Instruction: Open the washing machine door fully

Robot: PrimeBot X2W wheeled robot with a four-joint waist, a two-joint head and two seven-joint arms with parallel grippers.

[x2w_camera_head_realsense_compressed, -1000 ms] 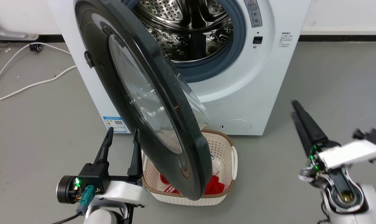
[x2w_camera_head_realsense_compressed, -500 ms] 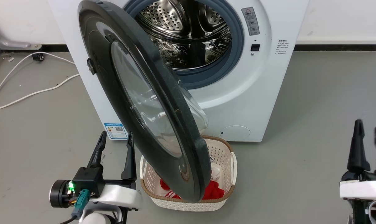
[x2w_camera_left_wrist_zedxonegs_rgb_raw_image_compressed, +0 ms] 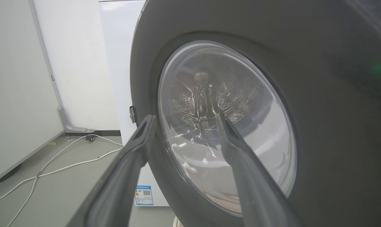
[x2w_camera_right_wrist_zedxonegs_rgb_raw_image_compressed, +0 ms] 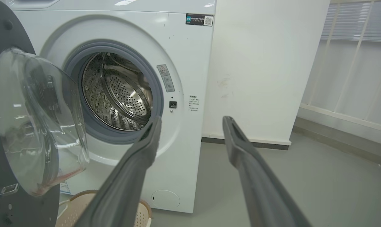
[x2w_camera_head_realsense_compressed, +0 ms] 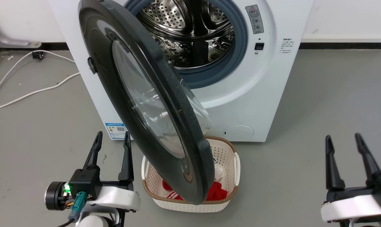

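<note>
Left gripper (x2w_camera_head_realsense_compressed: 112, 135): jaws wide, nothing between them. Just off its right finger is the black rim of the washing machine door (x2w_camera_head_realsense_compressed: 146, 104) — near, cannot tell if touching. In the left wrist view the door's glass window lies straight ahead of the jaws.

Right gripper (x2w_camera_head_realsense_compressed: 342, 136): jaws wide too, empty, well apart from the door.

Between the two grippers, nearer the left one, sits a cream basket (x2w_camera_head_realsense_compressed: 190, 205) with red cloth (x2w_camera_head_realsense_compressed: 217, 192) in it; in the head view the door's lower rim overlaps it.

The door stands swung out partway, hinged on the side ahead of the left jaws, with the bowl window bulging back toward the drum (x2w_camera_head_realsense_compressed: 190, 31).

Beyond both jaws is the washing machine (x2w_camera_head_realsense_compressed: 256, 94) — white, its drum hole uncovered. A blue label (x2w_camera_head_realsense_compressed: 116, 129) is just past the left fingertips. A white cable (x2w_camera_head_realsense_compressed: 36, 91) lies on the floor further off, left of them.
</note>
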